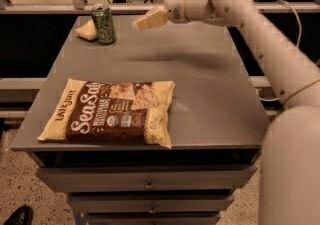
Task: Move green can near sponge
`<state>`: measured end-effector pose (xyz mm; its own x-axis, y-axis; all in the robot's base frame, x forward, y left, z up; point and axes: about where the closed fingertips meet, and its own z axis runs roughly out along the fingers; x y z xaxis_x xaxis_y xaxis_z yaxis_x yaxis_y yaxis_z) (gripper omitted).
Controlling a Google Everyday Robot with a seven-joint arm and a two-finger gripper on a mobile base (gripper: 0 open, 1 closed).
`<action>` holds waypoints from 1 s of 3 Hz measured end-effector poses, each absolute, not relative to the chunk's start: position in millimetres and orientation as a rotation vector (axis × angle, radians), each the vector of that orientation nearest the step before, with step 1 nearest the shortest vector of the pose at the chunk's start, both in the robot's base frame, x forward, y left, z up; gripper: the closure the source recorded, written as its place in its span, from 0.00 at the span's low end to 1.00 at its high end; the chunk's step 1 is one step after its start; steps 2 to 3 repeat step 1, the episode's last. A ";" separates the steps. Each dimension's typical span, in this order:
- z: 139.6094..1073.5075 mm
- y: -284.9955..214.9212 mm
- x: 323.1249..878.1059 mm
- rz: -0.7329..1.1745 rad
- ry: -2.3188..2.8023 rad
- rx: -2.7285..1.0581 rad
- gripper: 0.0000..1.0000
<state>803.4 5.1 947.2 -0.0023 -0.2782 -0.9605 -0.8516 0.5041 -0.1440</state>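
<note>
The green can (104, 24) stands upright at the far left of the grey table (210, 84), touching or just in front of the pale yellow sponge (87, 30), which lies to its left. My gripper (142, 21) hangs above the table to the right of the can, clear of it and holding nothing.
A large brown and yellow chip bag (112, 111) lies flat at the front left of the table. Drawers (149, 185) sit under the tabletop. A rail and dark frames run behind the table. A shoe (15, 216) shows on the floor at bottom left.
</note>
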 end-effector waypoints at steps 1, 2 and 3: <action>984.9 -84.1 769.6 0.421 1.567 -1.018 0.00; 984.9 -84.1 769.6 0.421 1.567 -1.018 0.00; 984.9 -84.1 769.6 0.421 1.567 -1.018 0.00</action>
